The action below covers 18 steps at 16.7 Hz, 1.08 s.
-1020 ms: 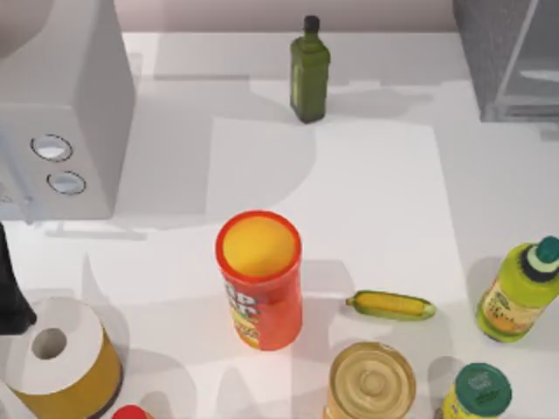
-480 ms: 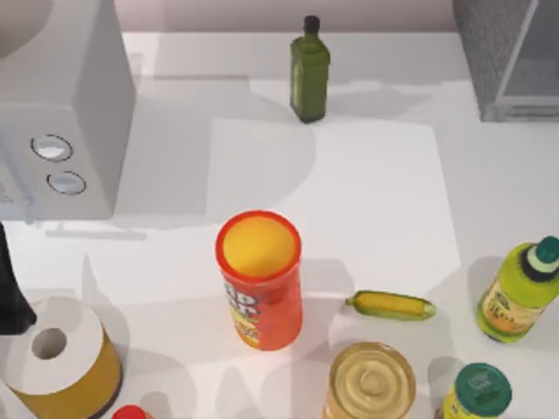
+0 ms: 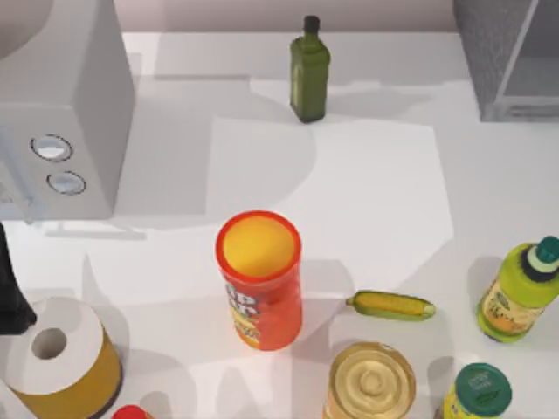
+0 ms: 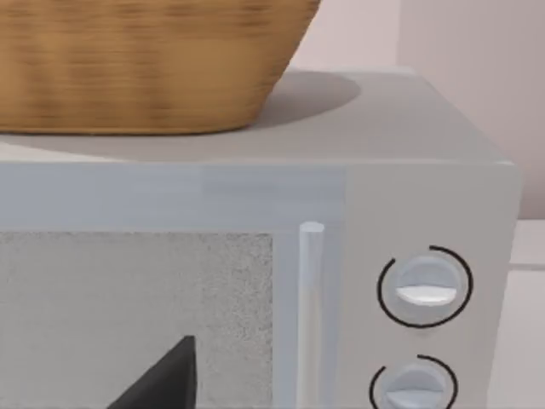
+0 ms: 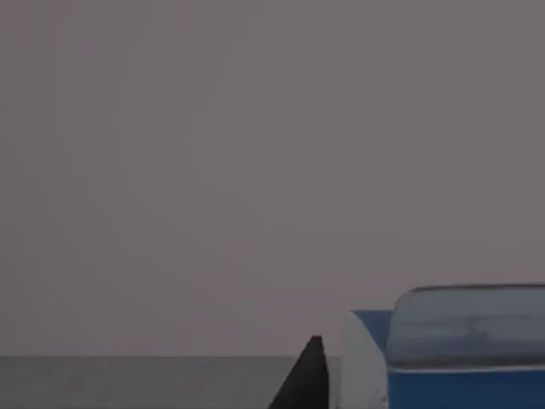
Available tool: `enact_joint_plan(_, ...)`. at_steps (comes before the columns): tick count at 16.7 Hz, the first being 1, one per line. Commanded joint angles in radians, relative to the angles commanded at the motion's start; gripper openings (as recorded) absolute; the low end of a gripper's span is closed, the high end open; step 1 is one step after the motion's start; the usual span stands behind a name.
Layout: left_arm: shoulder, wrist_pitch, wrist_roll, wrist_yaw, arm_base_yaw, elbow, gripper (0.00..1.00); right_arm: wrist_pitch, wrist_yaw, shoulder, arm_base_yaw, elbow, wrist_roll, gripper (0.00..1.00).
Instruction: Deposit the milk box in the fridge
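Blue, boxy milk box sits beside the right hand's dark fingertip; grip cannot be told.

White table carries: microwave at left, fridge at far right corner, green bottle at back. Near edge: orange chip canister, tape roll, corn cob, gold tin can, two yellow-green bottles.

top: bright, soft overlapping shadows on table | right wrist: dim grey
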Motion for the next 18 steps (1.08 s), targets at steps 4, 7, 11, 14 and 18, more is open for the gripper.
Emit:
enact_joint_plan(4, 0.000, 0.000, 0.000, 0.000, 0.000, 0.000, 1.00, 0.000, 0.000, 0.000, 0.000, 0.000, 0.000, 0.08)
enact_joint_plan(7, 0.000, 0.000, 0.000, 0.000, 0.000, 0.000, 1.00, 0.000, 0.000, 0.000, 0.000, 0.000, 0.000, 0.30)
enact_joint_plan(11, 0.000, 0.000, 0.000, 0.000, 0.000, 0.000, 1.00, 0.000, 0.000, 0.000, 0.000, 0.000, 0.000, 0.60)
enact_joint_plan(14, 0.000, 0.000, 0.000, 0.000, 0.000, 0.000, 1.00, 0.000, 0.000, 0.000, 0.000, 0.000, 0.000, 0.83)
enact_joint_plan(18, 0.000, 0.000, 0.000, 0.000, 0.000, 0.000, 1.00, 0.000, 0.000, 0.000, 0.000, 0.000, 0.000, 1.00)
